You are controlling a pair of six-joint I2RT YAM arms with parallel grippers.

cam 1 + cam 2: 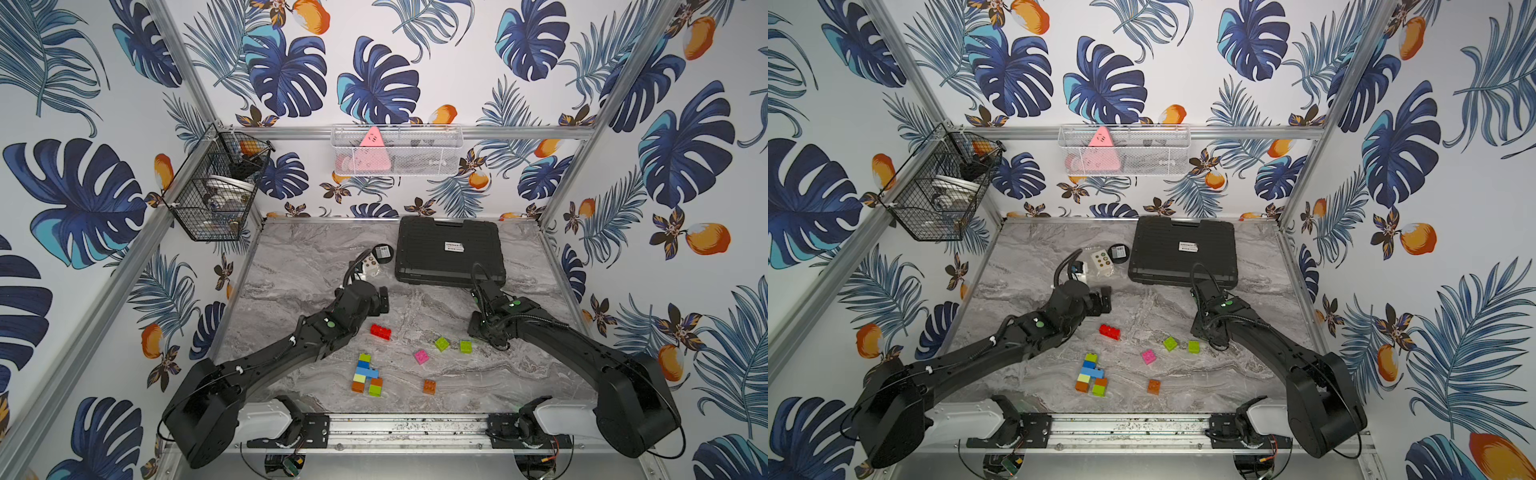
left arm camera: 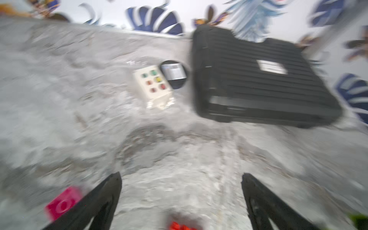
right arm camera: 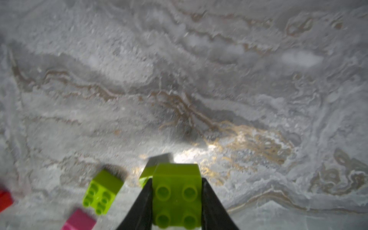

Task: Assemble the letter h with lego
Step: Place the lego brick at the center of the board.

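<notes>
A lime brick [image 3: 176,191] is clamped by the right fingers [image 3: 139,207], low in the right wrist view. The left fingers [image 2: 103,199] are spread wide and empty. The finished letter h lies at lower centre in a top view. Next, the brick is probably to be set down on the table.

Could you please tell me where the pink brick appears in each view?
Both top views: pink brick lower centre, beside a loose lime brick.
Left wrist: blurred, just outside the open left gripper.
Right wrist: cropped, beside that lime brick.
Shared landmark: red brick, in all four.
</notes>
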